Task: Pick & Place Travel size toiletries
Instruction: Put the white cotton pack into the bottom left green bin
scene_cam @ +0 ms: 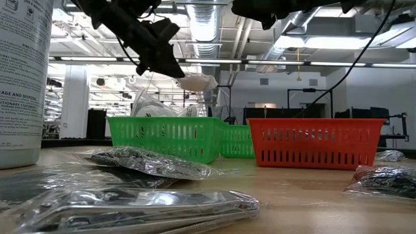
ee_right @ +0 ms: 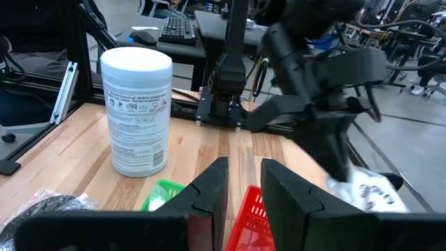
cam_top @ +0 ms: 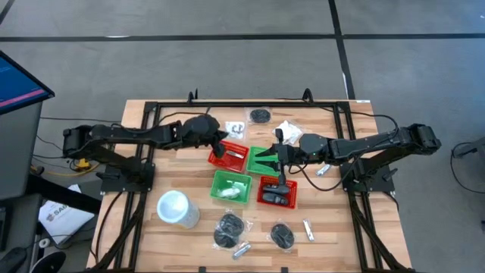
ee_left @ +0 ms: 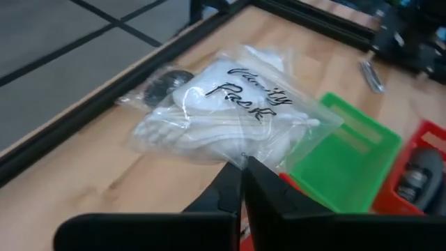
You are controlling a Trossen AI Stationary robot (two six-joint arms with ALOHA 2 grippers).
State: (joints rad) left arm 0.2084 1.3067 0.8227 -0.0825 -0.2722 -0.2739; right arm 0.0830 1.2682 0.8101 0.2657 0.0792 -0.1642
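Baskets: green (cam_top: 230, 186) w/ white packet (cam_top: 231, 192), red (cam_top: 277, 192) w/ dark pieces (cam_top: 277, 199), left fingers (ee_left: 244, 183) clamped on clear packet (ee_left: 230, 104), right fingers (ee_right: 240, 183) apart

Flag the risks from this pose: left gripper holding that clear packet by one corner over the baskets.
1. The left gripper pinches only a corner of the clear packet; it hangs loose and could slip out or swing wide of a basket.
2. The right gripper hangs over a green basket close by, so the two arms may clash if both move inward.
3. The green basket looks light; a dragging packet could shift it.
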